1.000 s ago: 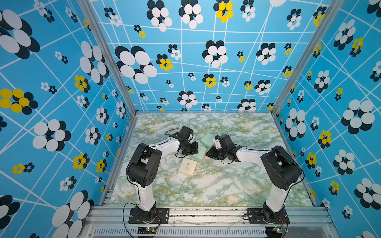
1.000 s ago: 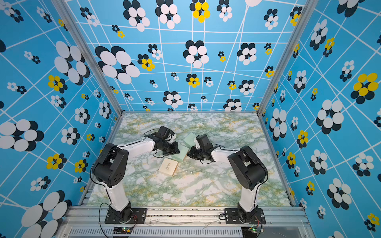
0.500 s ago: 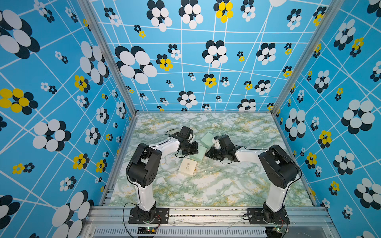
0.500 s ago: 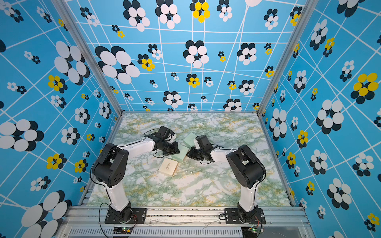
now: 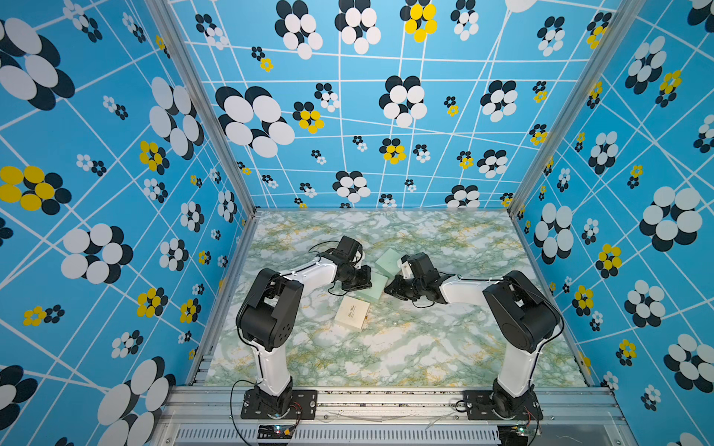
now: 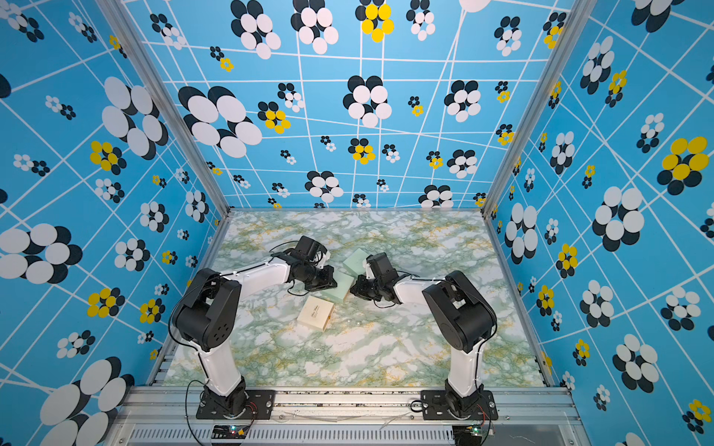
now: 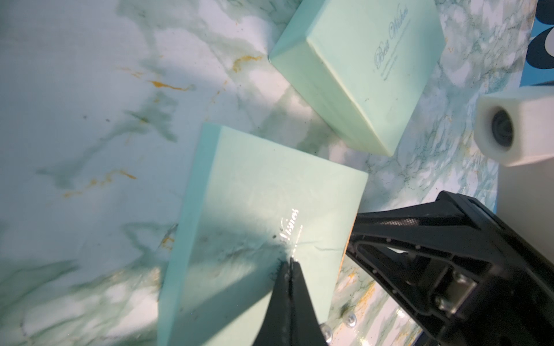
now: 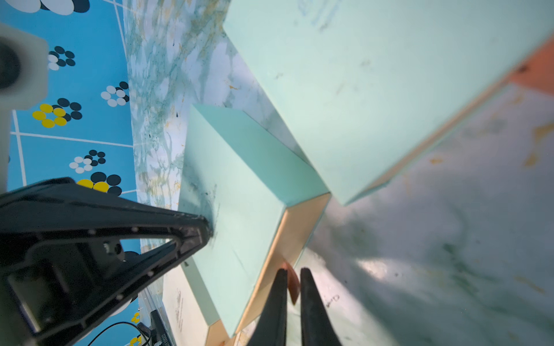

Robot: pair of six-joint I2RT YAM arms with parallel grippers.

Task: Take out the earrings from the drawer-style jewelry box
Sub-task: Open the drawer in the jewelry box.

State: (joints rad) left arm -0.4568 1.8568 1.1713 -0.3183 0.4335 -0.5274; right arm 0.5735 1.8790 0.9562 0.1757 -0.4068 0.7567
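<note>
The drawer-style jewelry box (image 5: 374, 290) (image 7: 254, 209) is a flat mint box in mid-table. My left gripper (image 7: 290, 262) (image 5: 363, 280) is shut, its tips pressing on the box's top. At the box's tan end face (image 8: 295, 233) an orange-red pull tab (image 8: 295, 287) sticks out. My right gripper (image 8: 292, 271) (image 5: 388, 289) is closed on that tab, with a narrow gap showing between the fingers. Two tiny silvery earrings (image 7: 350, 319) (image 5: 394, 320) lie on the table beside the box. The inside of the drawer is hidden.
A second mint box (image 5: 388, 260) (image 7: 359, 69) (image 8: 374, 75) lies just behind the first. A cream box (image 5: 351, 312) (image 6: 315, 312) lies in front of it. Patterned blue walls close in the green marble table (image 5: 425, 347) on three sides.
My right gripper has edged left to the box's end and its jaws have narrowed onto the tab. The left gripper and the boxes have not moved.
</note>
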